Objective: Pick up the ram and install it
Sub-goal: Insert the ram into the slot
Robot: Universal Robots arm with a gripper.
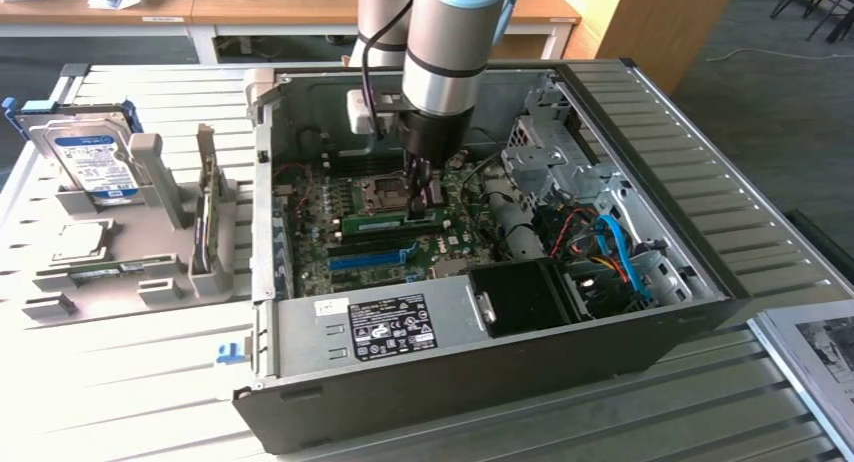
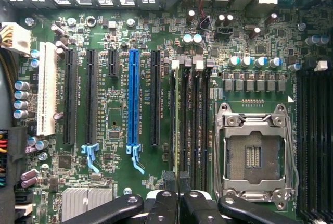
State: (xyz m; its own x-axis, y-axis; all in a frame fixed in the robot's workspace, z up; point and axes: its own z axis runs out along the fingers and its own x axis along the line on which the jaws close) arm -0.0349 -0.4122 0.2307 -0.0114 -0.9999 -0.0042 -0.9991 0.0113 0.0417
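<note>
Hand (image 2: 177, 179) inside open PC case (image 1: 467, 382), fingers closed on the ram. Ram (image 1: 375, 222) stands on edge in a motherboard (image 2: 119, 36) slot beside CPU socket (image 2: 253, 153), one end between the fingertips

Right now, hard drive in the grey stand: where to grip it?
Probably take the hard drive by its upper end, coming from straight above and pinching across its thin front and back faces. It stands on end with its lower end seated in the grey stand, so only the top part is free.
</note>
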